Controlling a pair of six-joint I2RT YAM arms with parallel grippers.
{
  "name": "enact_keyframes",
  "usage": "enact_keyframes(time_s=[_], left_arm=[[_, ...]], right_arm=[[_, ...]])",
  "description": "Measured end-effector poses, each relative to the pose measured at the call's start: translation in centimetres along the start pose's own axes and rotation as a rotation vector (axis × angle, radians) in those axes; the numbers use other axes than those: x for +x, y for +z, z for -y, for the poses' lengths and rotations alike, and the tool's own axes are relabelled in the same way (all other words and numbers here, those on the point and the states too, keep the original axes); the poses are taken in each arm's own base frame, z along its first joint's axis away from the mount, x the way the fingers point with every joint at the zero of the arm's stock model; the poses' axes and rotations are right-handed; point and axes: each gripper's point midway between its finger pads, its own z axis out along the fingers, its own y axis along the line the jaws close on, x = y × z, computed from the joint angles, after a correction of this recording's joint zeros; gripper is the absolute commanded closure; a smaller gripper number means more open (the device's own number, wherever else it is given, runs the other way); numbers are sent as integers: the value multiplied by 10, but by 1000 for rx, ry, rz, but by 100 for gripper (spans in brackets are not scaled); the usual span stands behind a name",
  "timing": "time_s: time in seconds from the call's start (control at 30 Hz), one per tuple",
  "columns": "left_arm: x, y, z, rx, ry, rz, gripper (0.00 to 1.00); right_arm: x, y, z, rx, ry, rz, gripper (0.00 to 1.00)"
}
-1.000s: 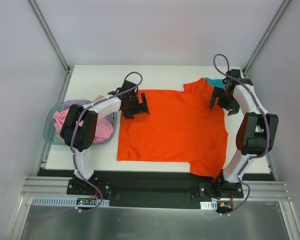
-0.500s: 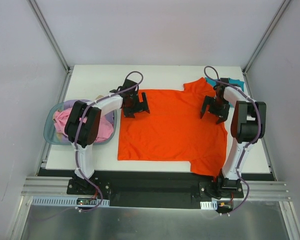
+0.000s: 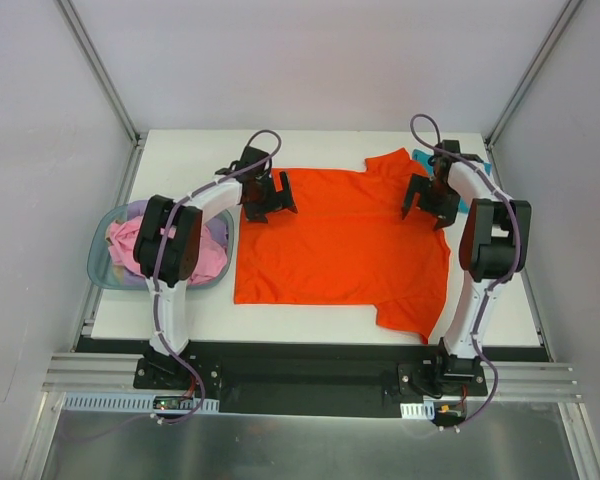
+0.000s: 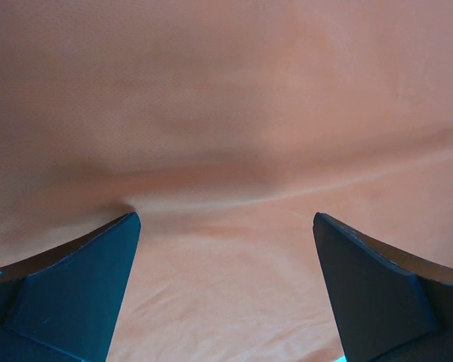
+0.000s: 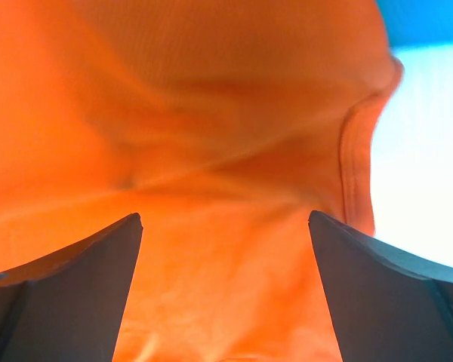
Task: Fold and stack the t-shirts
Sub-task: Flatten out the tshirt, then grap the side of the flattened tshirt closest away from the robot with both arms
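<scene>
Standing wide apart over the shirt [image 3: 340, 240], left fingers [image 4: 75, 302] and right fingers [image 5: 68, 294] are each open over cloth well in from the far edge, sliding the shirt away from the robot.

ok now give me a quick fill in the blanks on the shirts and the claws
The big shirt spread on the table is ____. The left claw and the right claw are both ____ over it. The basket sits on the robot's ____ side.
Missing words: orange; open; left.
</scene>
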Motion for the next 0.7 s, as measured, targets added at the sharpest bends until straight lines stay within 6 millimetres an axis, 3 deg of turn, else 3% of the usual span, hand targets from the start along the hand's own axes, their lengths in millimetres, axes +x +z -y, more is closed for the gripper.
enact_keyframes(time_s=[0.07, 0.2, 0.3, 0.4, 0.5, 0.57, 0.7], left_arm=[[2, -8, 3, 10, 9, 4, 1], [22, -51, 17, 35, 54, 39, 1], [51, -99, 35, 65, 124, 114, 1], [99, -143, 47, 131, 175, 159, 1], [142, -161, 35, 174, 152, 139, 1], [170, -158, 9, 142, 103, 101, 1], [206, -151, -42, 31, -3, 57, 1]], right_arm=[[6, -14, 0, -4, -5, 29, 3], [30, -69, -3, -37, -19, 146, 3], [55, -116, -6, -107, -8, 293, 3], [84, -152, -2, -185, 15, 418, 3], [107, -153, 2, -223, 31, 446, 3], [120, -142, 6, -220, 38, 423, 3], [143, -120, 13, -200, 38, 359, 3]])
